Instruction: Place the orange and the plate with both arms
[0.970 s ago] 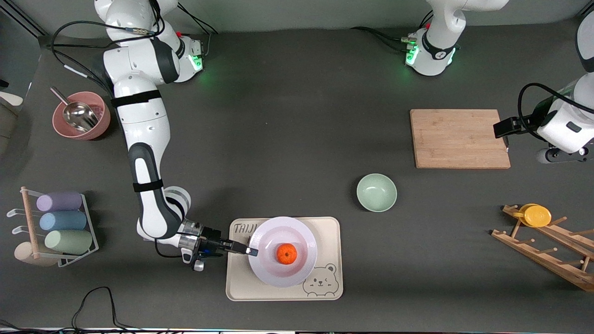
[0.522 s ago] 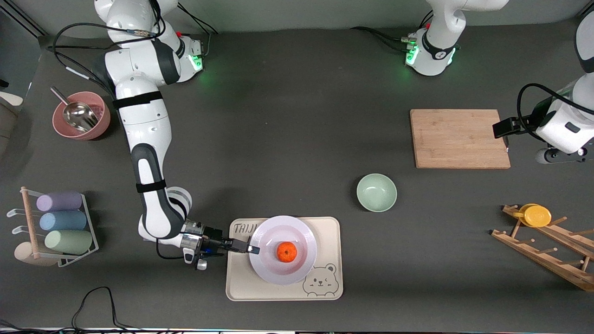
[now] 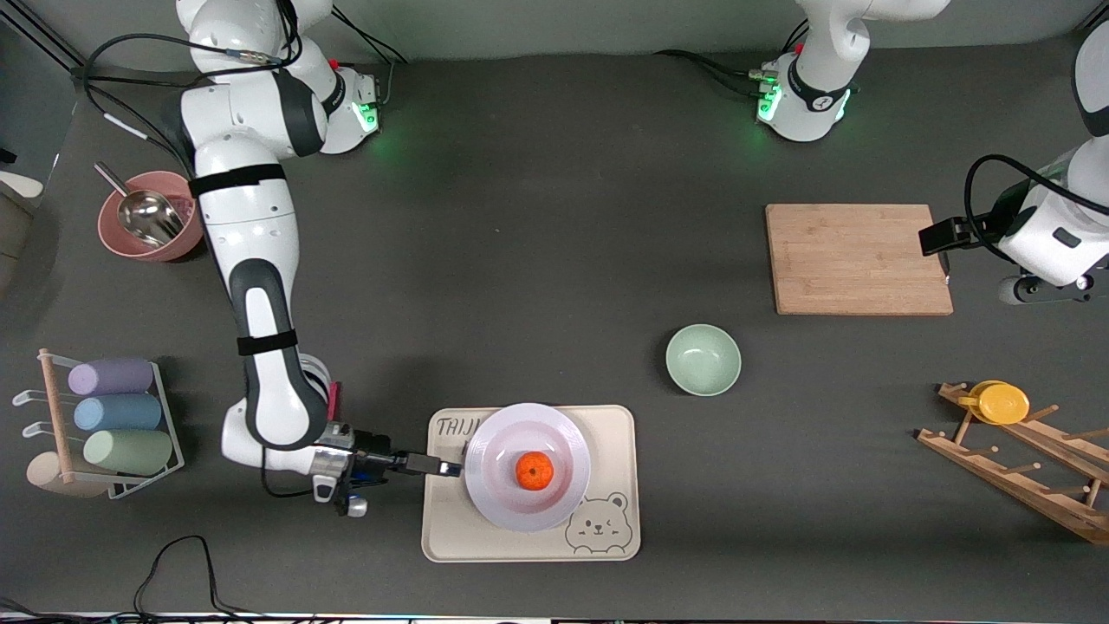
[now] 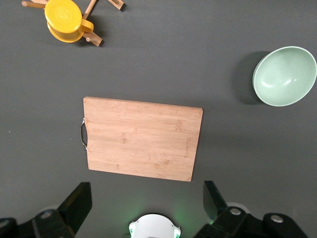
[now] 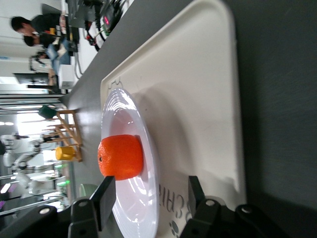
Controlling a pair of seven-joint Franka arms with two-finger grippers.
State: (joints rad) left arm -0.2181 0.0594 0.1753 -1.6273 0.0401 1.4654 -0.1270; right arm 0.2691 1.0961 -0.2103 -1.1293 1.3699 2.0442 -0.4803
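Observation:
The white plate (image 3: 498, 504) rests on the cream bear tray (image 3: 528, 542), and the orange (image 3: 535, 471) sits in its middle. My right gripper (image 3: 449, 469) lies low at the plate's edge toward the right arm's end, open. In the right wrist view its fingers (image 5: 107, 191) stand apart on either side of the plate's rim (image 5: 141, 208), with the orange (image 5: 121, 157) just past them on the plate. My left gripper (image 4: 146, 203) waits open and holds nothing, high over the table by the cutting board (image 4: 141, 139).
A pale green bowl (image 3: 703, 359) stands between the tray and the wooden cutting board (image 3: 858, 258). A wooden rack with a yellow cup (image 3: 1001, 402) is at the left arm's end. A pink bowl with a scoop (image 3: 152, 215) and a cup rack (image 3: 113, 416) are at the right arm's end.
My right gripper has opened and let go of the plate's rim, and its arm has drawn back toward the right arm's end. The plate stays on the tray. The left arm has barely moved.

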